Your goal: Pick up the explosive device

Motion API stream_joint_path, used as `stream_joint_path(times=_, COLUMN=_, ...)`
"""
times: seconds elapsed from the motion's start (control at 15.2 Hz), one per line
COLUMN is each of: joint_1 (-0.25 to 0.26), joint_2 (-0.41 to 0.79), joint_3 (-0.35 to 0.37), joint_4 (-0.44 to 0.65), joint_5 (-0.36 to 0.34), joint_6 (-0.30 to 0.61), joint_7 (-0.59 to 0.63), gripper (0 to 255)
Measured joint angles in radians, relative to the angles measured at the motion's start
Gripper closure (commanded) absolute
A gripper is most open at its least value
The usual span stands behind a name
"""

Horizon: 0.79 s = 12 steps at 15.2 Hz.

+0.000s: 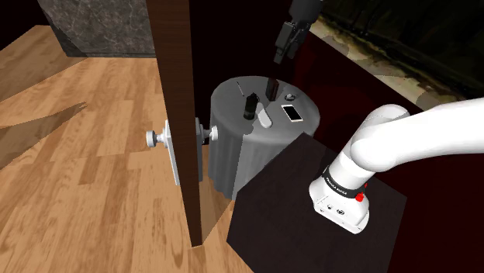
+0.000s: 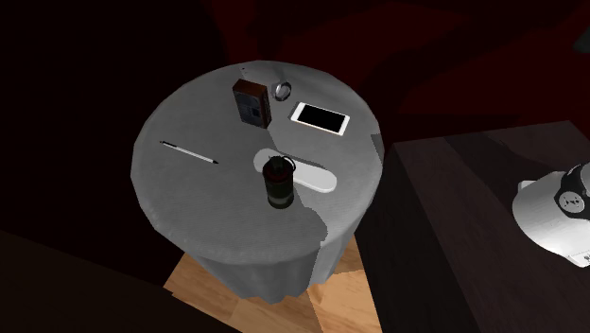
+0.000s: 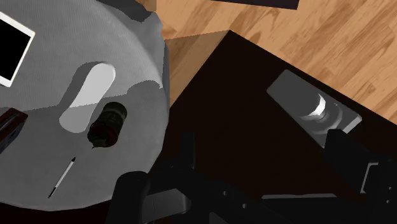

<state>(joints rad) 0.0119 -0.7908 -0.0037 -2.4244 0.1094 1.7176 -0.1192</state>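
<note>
The explosive device is a dark green grenade-like canister (image 1: 249,105) standing upright near the middle of a round table draped in grey cloth (image 1: 229,155). From the second exterior view the canister (image 2: 278,182) stands against a flat white oval object (image 2: 304,174). My black gripper (image 1: 281,53) hangs high above the table's far side, well clear of everything. In the wrist view the canister (image 3: 107,124) lies ahead of the gripper (image 3: 235,191), off toward one finger. The fingers stand apart with nothing between them.
On the table lie a white-framed phone (image 2: 320,118), a brown box (image 2: 251,101), a pen (image 2: 189,152) and a small round object (image 2: 282,91). A dark wooden door (image 1: 177,101) with a silver handle (image 1: 159,139) stands edge-on beside the table. My dark stand (image 1: 310,202) abuts the table.
</note>
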Motion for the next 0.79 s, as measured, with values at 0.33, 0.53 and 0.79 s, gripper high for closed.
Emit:
stream_joint_path(times=0.33, joint_1=-0.012, joint_2=0.031, joint_3=-0.024, joint_4=-0.064, joint_5=-0.019, joint_6=0.102, joint_7=-0.041, gripper=0)
stream_joint_path(times=0.53, joint_1=-0.023, joint_2=0.087, joint_3=-0.048, joint_4=-0.116, joint_5=-0.035, joint_6=0.219, joint_7=-0.081, gripper=0)
stream_joint_path(times=0.79, joint_1=-0.04, joint_2=0.173, joint_3=-0.09, joint_4=-0.165, joint_5=-0.057, joint_6=0.367, joint_7=-0.143, gripper=0)
